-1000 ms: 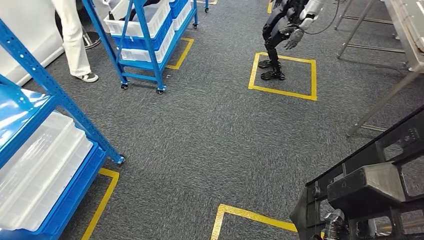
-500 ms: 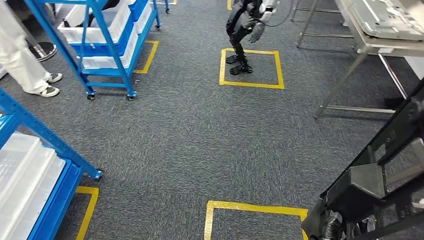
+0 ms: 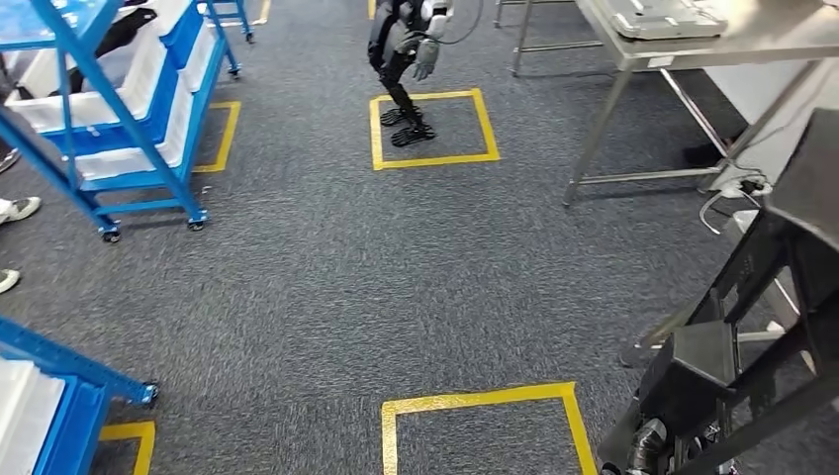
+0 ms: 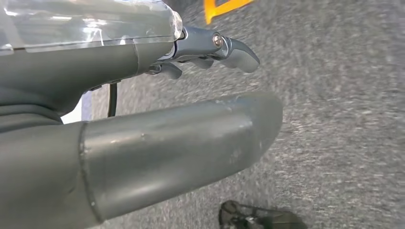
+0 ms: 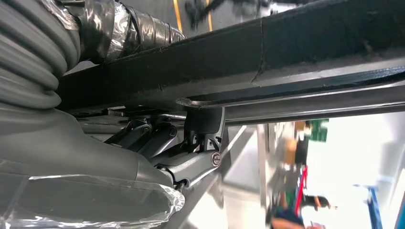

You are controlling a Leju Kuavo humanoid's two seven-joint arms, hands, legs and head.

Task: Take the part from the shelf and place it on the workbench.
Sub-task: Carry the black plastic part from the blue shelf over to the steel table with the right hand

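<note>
The part is a large black frame of bars and plates at the lower right of the head view. My right hand grips it from beneath near the picture's bottom edge. In the right wrist view the hand has its dark fingers hooked under the black bar. The workbench, a steel table on thin legs, stands at the upper right with a grey flat piece on it. My left hand hangs over the grey carpet, its fingers apart and holding nothing.
Another humanoid robot stands in a yellow floor square ahead. A blue wheeled shelf with white bins is at the upper left, another blue shelf at the lower left. A person's shoe shows at the left edge. Cables lie under the workbench.
The camera has turned right: shelves and the other robot slid left and the workbench came further into view. The black part stays in my right hand.
</note>
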